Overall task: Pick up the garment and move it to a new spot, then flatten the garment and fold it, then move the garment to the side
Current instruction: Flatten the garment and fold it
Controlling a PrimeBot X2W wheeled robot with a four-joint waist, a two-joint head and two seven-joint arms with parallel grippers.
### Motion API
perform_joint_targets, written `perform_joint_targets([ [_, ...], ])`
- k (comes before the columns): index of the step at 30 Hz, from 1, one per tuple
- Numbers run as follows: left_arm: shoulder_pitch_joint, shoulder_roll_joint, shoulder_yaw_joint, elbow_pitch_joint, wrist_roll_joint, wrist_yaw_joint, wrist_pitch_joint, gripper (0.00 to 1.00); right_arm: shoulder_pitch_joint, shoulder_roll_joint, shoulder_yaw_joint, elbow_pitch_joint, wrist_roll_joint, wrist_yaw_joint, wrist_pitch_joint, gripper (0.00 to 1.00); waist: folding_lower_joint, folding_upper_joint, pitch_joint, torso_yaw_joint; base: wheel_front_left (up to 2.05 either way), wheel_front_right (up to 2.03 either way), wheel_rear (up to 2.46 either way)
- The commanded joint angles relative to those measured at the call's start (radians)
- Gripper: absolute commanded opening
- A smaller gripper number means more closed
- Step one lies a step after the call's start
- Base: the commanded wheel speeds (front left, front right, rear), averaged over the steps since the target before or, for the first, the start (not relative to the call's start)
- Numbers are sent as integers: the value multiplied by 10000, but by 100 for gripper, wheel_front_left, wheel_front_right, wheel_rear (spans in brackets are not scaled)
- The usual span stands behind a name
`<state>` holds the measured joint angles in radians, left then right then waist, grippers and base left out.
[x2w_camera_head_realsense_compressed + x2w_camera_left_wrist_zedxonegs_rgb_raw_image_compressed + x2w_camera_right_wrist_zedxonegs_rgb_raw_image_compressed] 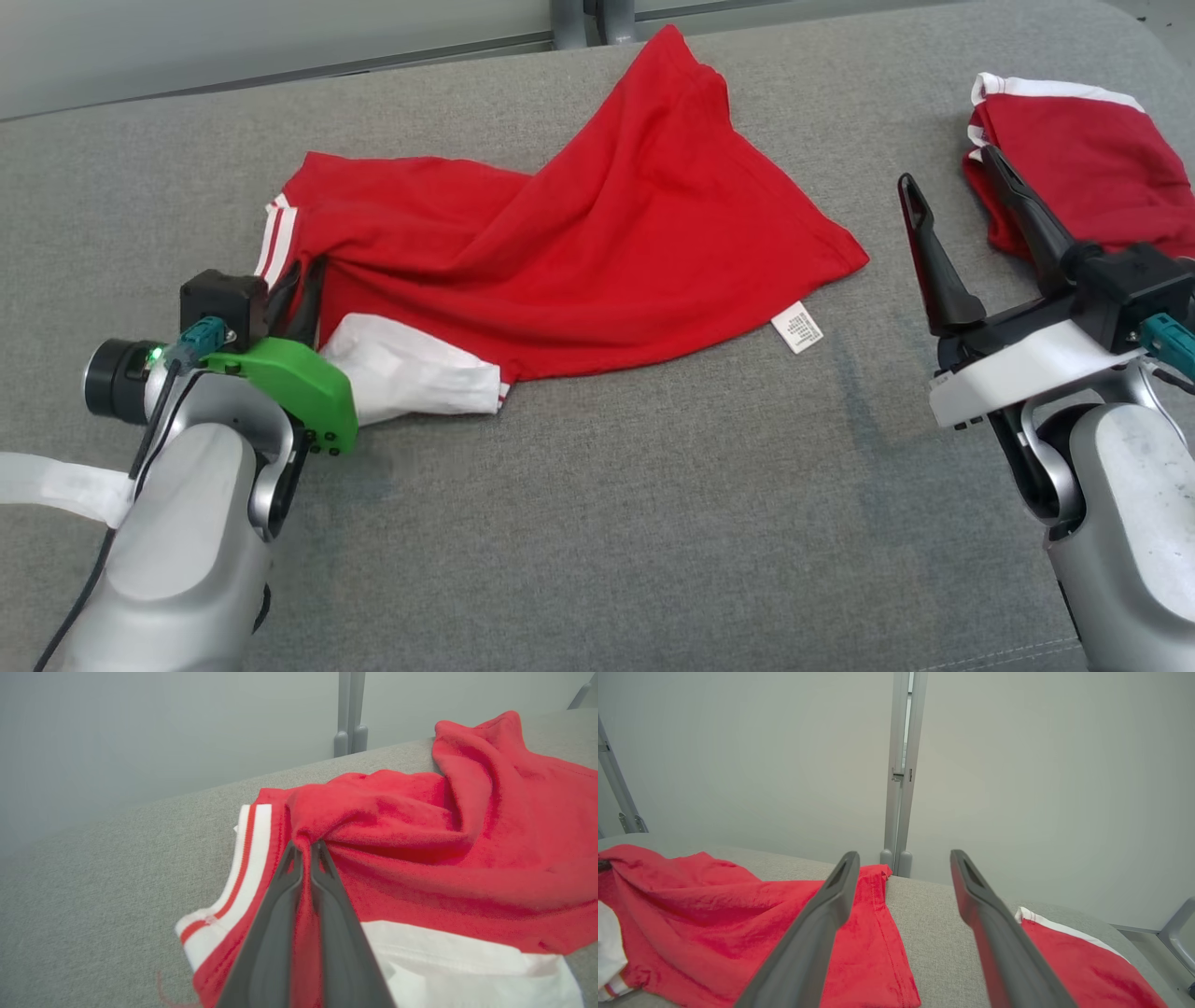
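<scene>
Garment (pixel 597 243) (red, rumpled) | left fingers (pixel 275 933) pinch it | right fingers (pixel 808 942) apart

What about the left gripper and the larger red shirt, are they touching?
Touching. The left wrist view shows the left gripper shut, with a fold of the red shirt pinched between its fingers.

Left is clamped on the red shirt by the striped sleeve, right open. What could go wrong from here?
1. The left gripper pinches only a small bunched fold of the red garment; it may slip on lifting.
2. With a single grip point, the cloth will likely hang twisted, so flattening gets harder.
3. The open right gripper stands close to a second red garment; a reach from there could snag the wrong piece.
</scene>
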<state>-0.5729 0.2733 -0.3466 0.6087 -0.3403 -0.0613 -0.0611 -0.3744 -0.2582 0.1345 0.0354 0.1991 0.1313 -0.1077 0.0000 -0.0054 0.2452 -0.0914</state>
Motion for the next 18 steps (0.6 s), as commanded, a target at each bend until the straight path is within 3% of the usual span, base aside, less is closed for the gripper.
perform_joint_targets([
  [1, -192, -18, -22, -188, 154, 142, -274, 0, 145, 63, -96, -54, -80, -10, -117, 100, 0, 54, -31, 25, 0, 0, 0],
  [9, 176, 43, -84, -1260, 302, 557, -734, 0, 325, 207, -382, -198, -219, -10, -126, 100, 0, 54, -152, 99, 0, 0, 0],
  [18, 785, 317, 0, -2417, 189, 893, -331, 0, 417, 339, -545, -431, -281, -10, 29, 100, 0, 54, 14, 120, 0, 0, 0],
])
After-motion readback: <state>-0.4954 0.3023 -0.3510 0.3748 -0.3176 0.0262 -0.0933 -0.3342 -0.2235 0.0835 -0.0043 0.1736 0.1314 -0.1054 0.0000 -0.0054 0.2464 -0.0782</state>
